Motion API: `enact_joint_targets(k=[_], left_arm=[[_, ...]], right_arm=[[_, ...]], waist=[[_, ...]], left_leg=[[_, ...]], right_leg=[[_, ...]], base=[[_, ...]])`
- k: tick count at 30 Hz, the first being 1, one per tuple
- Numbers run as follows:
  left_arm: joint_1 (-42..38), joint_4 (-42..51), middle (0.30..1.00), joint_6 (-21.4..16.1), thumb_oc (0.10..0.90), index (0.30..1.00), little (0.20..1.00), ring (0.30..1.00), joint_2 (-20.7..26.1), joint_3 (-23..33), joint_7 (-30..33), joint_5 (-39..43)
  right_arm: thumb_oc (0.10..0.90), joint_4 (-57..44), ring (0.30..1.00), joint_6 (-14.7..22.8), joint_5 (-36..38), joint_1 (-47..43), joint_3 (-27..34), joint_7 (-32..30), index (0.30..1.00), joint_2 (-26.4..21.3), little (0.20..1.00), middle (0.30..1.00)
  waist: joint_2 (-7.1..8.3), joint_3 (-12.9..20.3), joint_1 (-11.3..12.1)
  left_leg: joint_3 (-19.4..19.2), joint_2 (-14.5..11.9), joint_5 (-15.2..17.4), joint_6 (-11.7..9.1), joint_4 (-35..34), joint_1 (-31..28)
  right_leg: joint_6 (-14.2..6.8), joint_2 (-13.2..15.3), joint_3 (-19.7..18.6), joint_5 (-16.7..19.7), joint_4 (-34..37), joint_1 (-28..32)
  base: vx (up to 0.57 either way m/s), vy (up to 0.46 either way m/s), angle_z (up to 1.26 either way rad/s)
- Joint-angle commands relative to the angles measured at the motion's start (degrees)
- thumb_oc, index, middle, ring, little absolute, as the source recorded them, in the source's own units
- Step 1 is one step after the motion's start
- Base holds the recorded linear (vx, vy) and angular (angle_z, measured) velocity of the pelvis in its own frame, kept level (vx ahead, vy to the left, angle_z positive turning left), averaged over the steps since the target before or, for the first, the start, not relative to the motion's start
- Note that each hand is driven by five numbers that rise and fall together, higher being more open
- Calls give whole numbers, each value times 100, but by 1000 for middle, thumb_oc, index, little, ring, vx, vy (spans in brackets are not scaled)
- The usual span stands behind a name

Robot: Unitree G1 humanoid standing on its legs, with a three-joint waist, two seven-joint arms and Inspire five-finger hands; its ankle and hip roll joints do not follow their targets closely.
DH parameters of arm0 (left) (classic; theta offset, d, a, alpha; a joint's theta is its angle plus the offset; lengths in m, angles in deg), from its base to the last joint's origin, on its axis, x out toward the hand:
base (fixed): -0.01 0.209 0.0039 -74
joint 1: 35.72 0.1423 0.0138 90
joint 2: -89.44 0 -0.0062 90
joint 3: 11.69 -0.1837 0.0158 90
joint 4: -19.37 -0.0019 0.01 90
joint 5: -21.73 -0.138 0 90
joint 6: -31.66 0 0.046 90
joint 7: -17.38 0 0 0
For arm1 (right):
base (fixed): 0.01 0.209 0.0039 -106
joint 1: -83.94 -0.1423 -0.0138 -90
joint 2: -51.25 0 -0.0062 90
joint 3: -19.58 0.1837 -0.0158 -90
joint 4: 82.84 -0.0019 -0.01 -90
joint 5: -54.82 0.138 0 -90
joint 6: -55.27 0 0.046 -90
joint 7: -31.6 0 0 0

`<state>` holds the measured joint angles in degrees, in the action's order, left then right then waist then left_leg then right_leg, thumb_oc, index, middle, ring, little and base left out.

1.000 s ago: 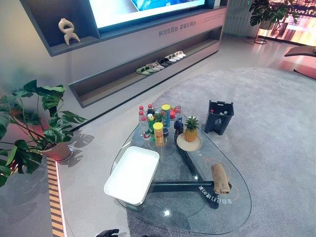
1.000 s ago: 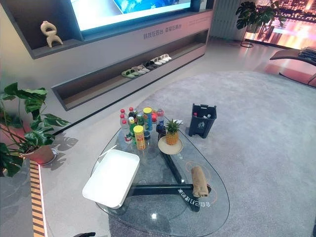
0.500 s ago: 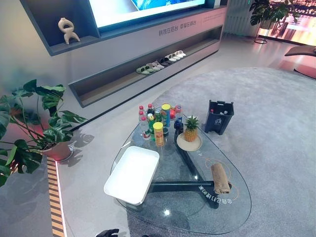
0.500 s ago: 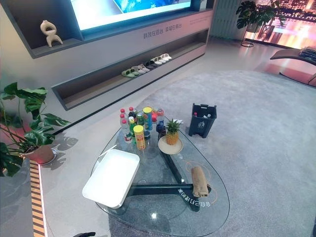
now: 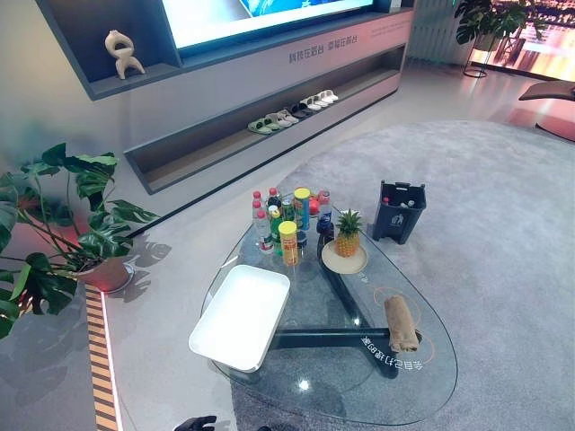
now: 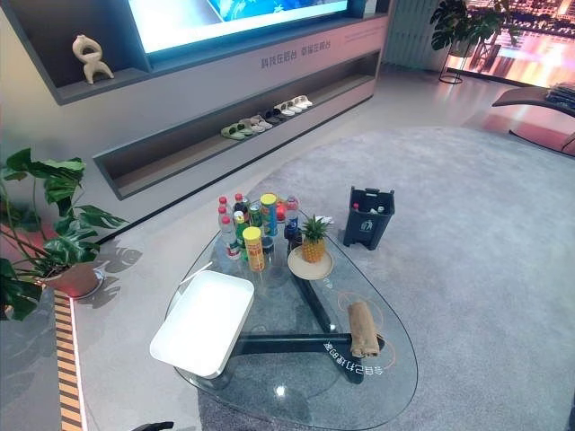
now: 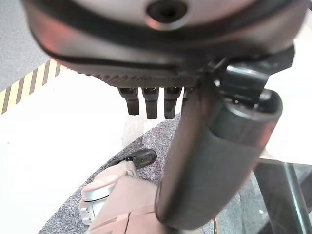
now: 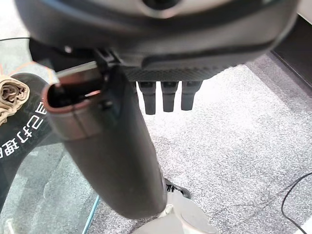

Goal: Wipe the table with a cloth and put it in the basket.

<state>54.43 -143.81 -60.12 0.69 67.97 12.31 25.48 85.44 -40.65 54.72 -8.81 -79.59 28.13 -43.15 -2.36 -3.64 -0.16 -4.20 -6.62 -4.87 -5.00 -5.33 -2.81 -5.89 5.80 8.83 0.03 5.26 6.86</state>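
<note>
1 rolled tan cloth (image 5: 401, 324) is lying on the right part of the glass table (image 5: 431, 386), touched by neither hand. 1 white tray (image 5: 241, 316) is sitting on the table's left side, overhanging the edge. At the far end, a cluster of bottles (image 5: 274, 214) and 2 yellow-capped cans (image 5: 288, 243) are standing together, just beside 1 pineapple (image 5: 347, 235) resting on 1 round plate (image 5: 344, 261). 1 dark basket (image 5: 398, 212) is standing on the grey carpet just beyond the table. 1 potted plant (image 5: 63, 224) is sitting on the floor to the left, well apart from the table.

The left hand (image 7: 151, 100) is hanging beside the table with fingers straight and relaxed, holding nothing. The right hand (image 8: 165, 95) is hanging likewise, fingers straight and spread loosely, near the table edge.
</note>
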Motion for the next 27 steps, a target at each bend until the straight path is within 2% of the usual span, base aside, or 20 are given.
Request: enact_joint_targets(k=[1,5,9,10,13,15,17,20,27], left_arm=[[-441,-168,900,-267,800,900,900,900,507,194,244,138],[-428,-76,900,-409,800,900,900,900,750,301,234,333],[-1164,23,900,-364,800,900,900,900,1079,344,70,1493],[-1225,30,900,-367,800,900,900,900,1091,364,67,1583],[-1592,140,900,-376,800,900,900,900,1156,545,73,2582],[-1698,171,900,-386,800,900,900,900,1175,611,30,2944],[-1902,197,900,-443,800,900,900,900,1196,659,11,3304],[-2089,238,900,-474,800,900,900,900,1160,659,51,3578],[-2417,438,900,-452,800,900,900,900,1097,595,285,3751]], right_arm=[[800,267,900,-226,-302,-327,-22,433,900,-237,900,900],[800,360,900,-214,-337,-301,-29,428,900,-411,900,900],[800,332,900,-32,239,-1004,-38,203,900,-850,900,900],[800,316,900,-23,275,-1055,-27,169,900,-865,900,900],[800,103,900,297,523,-1326,51,-483,900,-966,900,900],[800,-13,900,404,616,-1384,103,-795,900,-964,900,900],[800,-137,900,541,741,-1526,135,-1030,900,-1006,900,900],[800,-228,900,697,769,-1730,104,-1312,900,-983,900,900],[800,-465,900,719,837,-2240,-55,-1672,900,-939,900,900]], waist=[[249,-235,92],[254,-394,137],[175,-1096,114],[168,-1161,110],[146,-1579,102],[154,-1709,98],[176,-1950,80],[167,-2111,58],[164,-2415,18]], left_leg=[[-160,61,526,-4,33,-246],[-144,101,483,16,33,-114],[-38,167,299,83,33,386],[-28,175,280,90,33,433],[39,218,146,110,114,828],[85,240,149,105,290,1045],[175,294,162,95,685,1562],[240,347,247,106,1108,2041],[284,435,377,135,1885,2956]], right_leg=[[-200,226,-22,146,-26,-148],[-198,226,-8,211,-26,-297],[-97,168,-139,399,-106,-892],[-89,157,-162,410,-123,-949],[-18,96,-283,400,-345,-1373],[3,95,-289,355,-495,-1539],[43,113,-305,331,-775,-1975],[61,135,-301,242,-1162,-2440],[69,143,-305,54,-1961,-3370]], base=[[75,-10,0],[25,-5,0],[-313,7,-1],[-285,2,1],[-242,-28,0],[-156,-45,-4],[-220,-56,-1],[-162,-22,5],[-130,-7,4]])
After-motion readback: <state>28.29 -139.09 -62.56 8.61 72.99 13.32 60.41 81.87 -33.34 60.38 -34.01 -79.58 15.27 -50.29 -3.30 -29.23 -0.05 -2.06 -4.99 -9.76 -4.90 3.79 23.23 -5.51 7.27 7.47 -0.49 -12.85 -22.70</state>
